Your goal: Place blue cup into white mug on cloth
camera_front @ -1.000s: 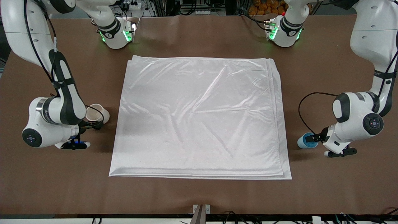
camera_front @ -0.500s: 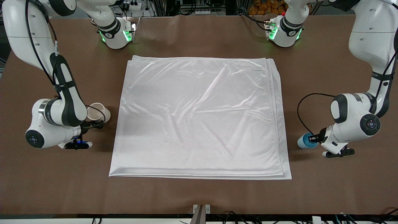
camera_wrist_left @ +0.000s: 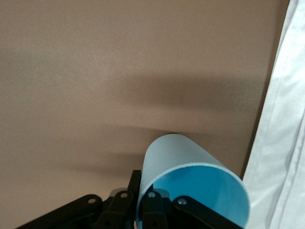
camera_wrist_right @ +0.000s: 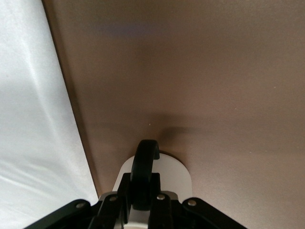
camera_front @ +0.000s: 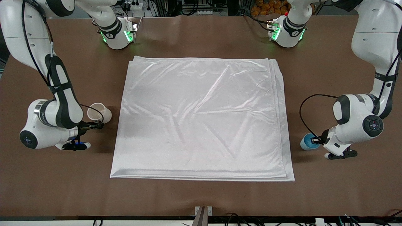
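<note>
The blue cup (camera_front: 307,142) is tipped on its side, low over the bare table beside the cloth's edge at the left arm's end. My left gripper (camera_front: 317,140) is shut on its rim, one finger inside the bright blue mouth (camera_wrist_left: 205,191). The white mug (camera_front: 100,113) is tipped beside the cloth's edge at the right arm's end. My right gripper (camera_front: 93,125) is shut on its rim. The cloth (camera_front: 201,119) lies flat and wrinkled between them. I cannot tell whether either cup touches the table.
The brown table (camera_front: 201,194) runs all round the cloth. The cloth's edge shows in the left wrist view (camera_wrist_left: 286,143) and in the right wrist view (camera_wrist_right: 33,119). Both arm bases (camera_front: 117,34) stand farthest from the front camera.
The right arm has shifted slightly with the mug, which sits a little farther from the front camera. The left gripper has edged the blue cup slightly toward the cloth.
</note>
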Tool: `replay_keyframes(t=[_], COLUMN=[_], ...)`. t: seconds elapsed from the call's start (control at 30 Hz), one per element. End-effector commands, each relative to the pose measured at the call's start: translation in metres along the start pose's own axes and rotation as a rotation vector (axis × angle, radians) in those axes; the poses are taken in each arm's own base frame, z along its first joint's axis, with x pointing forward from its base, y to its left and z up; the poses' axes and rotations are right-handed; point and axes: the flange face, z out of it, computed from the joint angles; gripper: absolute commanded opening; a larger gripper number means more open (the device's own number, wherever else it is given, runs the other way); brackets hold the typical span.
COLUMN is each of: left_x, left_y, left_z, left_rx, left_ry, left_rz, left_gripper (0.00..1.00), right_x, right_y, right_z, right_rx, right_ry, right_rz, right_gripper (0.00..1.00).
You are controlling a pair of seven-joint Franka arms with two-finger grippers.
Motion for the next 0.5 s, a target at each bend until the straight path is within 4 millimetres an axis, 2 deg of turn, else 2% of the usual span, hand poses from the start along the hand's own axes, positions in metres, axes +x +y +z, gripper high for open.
replay_keyframes(t=[0.0,0.3,0.47], left_x=[0.004,0.005,0.005], left_y=[-0.002,0.01,0.013], left_z=[-0.011,-0.038,-0.056], left_rx=[0.014,0.013,0.023], left_ry=[0.027,0.062,0.086], left_rz=[0.025,0.045,0.056], left_gripper=[0.0,0.0,0.0], right_x=[-0.001,-0.002,-0.004], right_y=[-0.008,-0.026,-0.048], right_z=[-0.009,-0.019,-0.026], right_rx=[0.015,0.014,0.015], right_ry=[0.016,-0.007,-0.027], right_rz=[0.001,0.051,0.088], right_gripper=[0.0,0.0,0.0])
